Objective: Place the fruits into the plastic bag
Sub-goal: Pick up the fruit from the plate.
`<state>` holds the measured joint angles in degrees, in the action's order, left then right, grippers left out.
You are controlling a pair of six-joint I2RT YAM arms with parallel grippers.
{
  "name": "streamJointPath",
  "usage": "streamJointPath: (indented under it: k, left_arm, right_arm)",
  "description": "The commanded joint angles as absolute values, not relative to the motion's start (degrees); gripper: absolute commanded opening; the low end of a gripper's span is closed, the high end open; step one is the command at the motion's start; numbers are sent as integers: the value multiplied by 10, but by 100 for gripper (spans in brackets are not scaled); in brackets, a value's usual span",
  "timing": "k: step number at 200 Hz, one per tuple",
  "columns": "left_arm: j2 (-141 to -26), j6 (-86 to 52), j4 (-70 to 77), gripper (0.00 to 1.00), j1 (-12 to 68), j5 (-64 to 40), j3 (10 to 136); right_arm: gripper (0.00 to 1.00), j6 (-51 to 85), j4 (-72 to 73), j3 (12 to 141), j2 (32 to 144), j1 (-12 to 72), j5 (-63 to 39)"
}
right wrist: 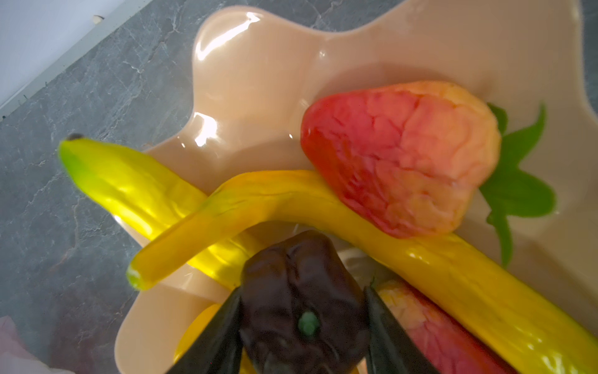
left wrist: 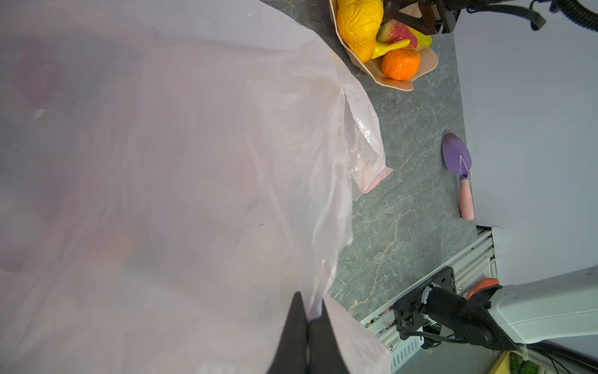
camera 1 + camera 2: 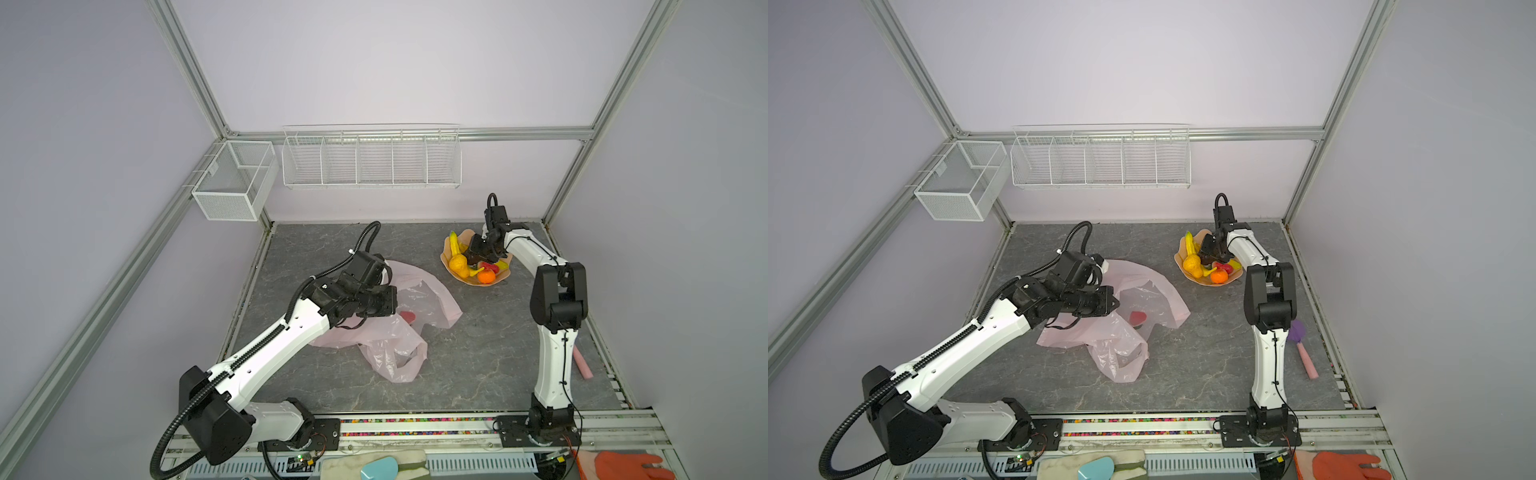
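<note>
dark fruit [image 1: 304, 307] is sitting gripped in the right end effector [image 1: 303, 291], needing a straight lift past the bananas [image 1: 275, 191], left end effector [image 2: 310, 299] pinching the plastic bag [image 2: 194, 162].

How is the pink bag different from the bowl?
The bag is thin, crinkly and see-through; the bowl is shiny and solid peach. The bag shows just one red fruit inside; the bowl is heaped with fruits. The left gripper pinches the bag; the right gripper grips a dark fruit in the bowl. Both sit on the table.
</note>
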<state>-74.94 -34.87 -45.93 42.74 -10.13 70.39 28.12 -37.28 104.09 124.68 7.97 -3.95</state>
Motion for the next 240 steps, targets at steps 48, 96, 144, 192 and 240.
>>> streamJointPath:
  k: [48,96,144,192,240]
  left_arm:
    - [-754,-343,-455,0,425,-106,710]
    - [-758,-337,-454,0,425,-109,714]
    - [-762,-332,-458,0,425,-110,719]
    - [-770,-327,-457,0,425,-113,725]
    - [-784,-324,-455,0,425,-117,737]
  right_arm:
    - [37,289,-339,978,1122,76,-44]
    - [36,294,-330,932,1053,76,-58]
    - [35,327,-282,794,927,79,-86]
    - [33,377,-243,617,757,91,-137]
    - [33,411,-240,463,587,114,-176]
